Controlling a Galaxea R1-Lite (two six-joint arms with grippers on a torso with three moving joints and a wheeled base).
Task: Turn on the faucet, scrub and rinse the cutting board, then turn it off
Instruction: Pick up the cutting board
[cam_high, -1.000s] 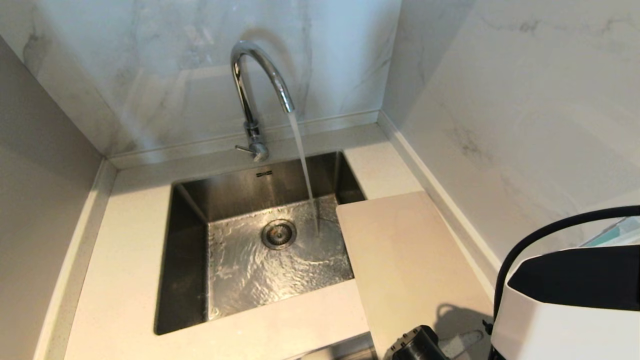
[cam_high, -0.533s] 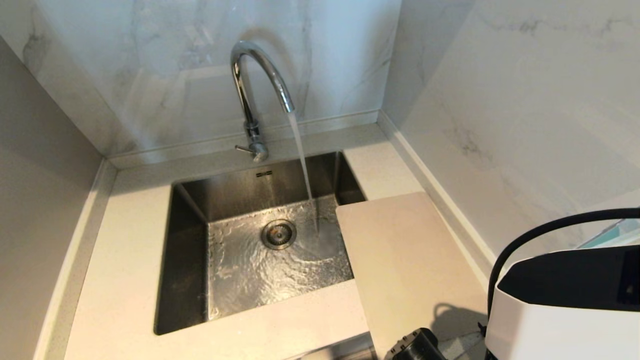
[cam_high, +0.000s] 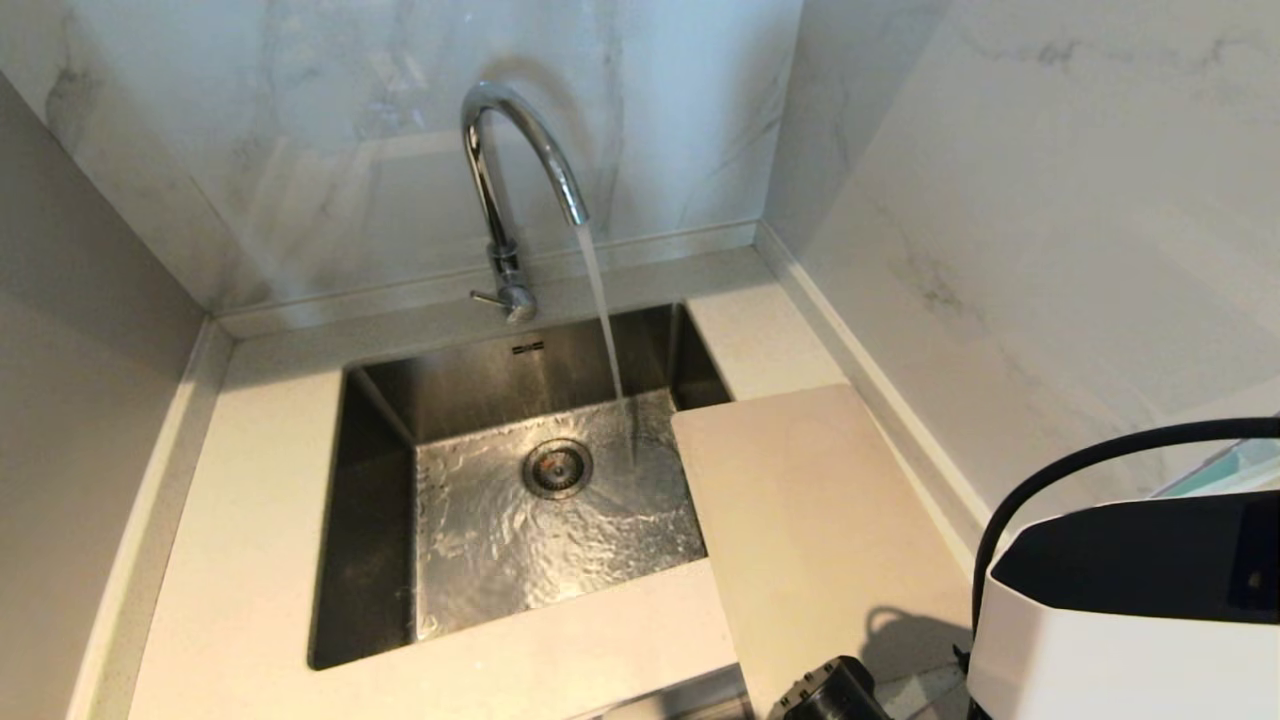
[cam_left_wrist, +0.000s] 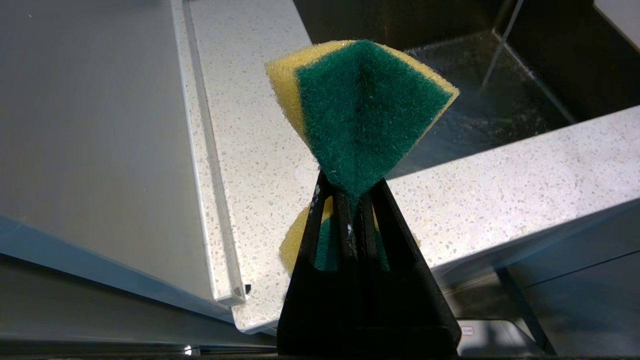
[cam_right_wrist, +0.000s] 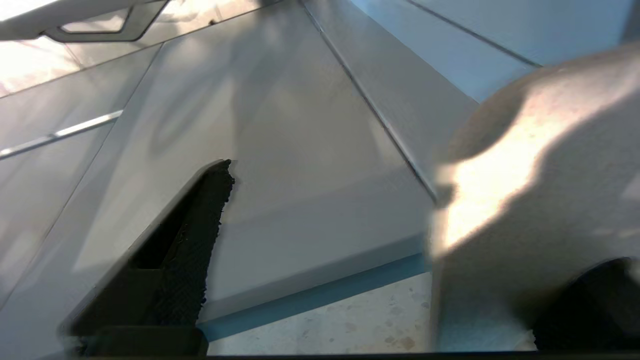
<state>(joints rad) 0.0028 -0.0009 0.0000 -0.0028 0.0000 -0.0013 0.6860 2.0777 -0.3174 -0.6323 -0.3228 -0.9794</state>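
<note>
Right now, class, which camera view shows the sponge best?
The left wrist view: the green-and-yellow sponge fills its centre, pinched in the left gripper. The head view and the right wrist view show none of it.

a steel sink is sunk into the speckled pale bench. marble wall rises at twelve o'clock. a green-and-yellow sponge shows too.

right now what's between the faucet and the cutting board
In the head view, the open sink basin lies between the faucet and the cutting board, with the running water stream falling there.
</note>
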